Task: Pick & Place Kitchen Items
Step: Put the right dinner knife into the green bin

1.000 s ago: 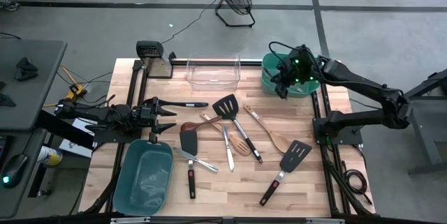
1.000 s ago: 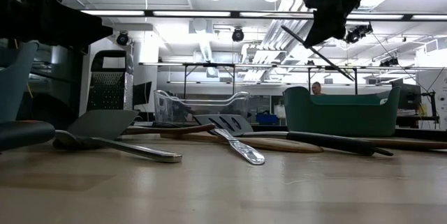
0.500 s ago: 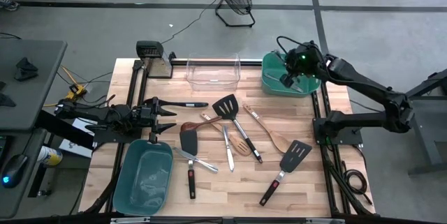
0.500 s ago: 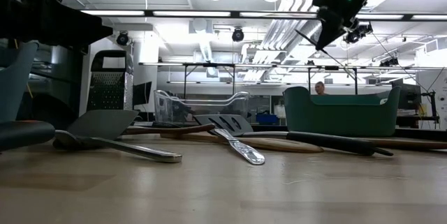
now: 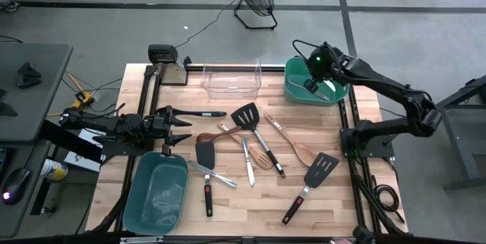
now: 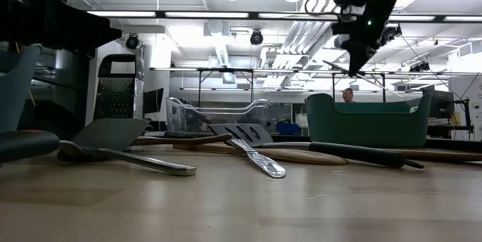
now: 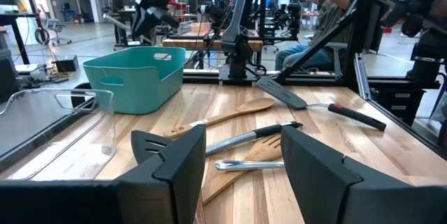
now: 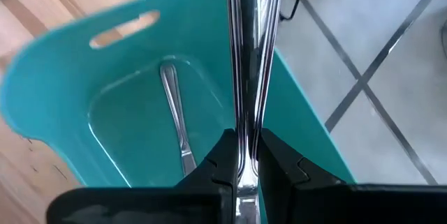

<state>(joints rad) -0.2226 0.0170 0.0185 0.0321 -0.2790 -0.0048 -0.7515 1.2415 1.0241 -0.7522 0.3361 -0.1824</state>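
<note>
My right gripper (image 5: 317, 65) hangs over the green tub (image 5: 298, 92) at the table's far right corner, shut on a silvery metal utensil (image 8: 246, 35). A second silvery utensil (image 8: 174, 112) lies on the tub's floor. In the low view this gripper (image 6: 360, 27) points down above the tub (image 6: 369, 121). My left gripper (image 5: 181, 126) waits open at the table's left side, level with the board (image 7: 241, 161). Black turners (image 5: 247, 115) (image 5: 323, 166), wooden spoons (image 5: 288, 141) and metal pieces (image 5: 247, 156) lie flat mid-table. My right gripper pinches the silvery utensil's shaft (image 8: 244, 123) between its two fingers (image 8: 220, 154). The utensil lies across the fingers and sticks out on both sides. The gripper comes from above, and the utensil is lifted clear over the tub's opening.
A clear plastic bin (image 5: 231, 77) stands at the far edge beside the green tub. A teal tub (image 5: 157, 191) sits at the near left corner. A box grater (image 6: 117, 87) stands far left. Black frame rails (image 5: 345, 134) border the table's sides.
My right gripper has moved from the tub's near-left rim toward the far edge, over the tub's middle. It has tipped from slanting to pointing more steeply down. The held metal utensil has swung with it from a long slant to a flatter one.
</note>
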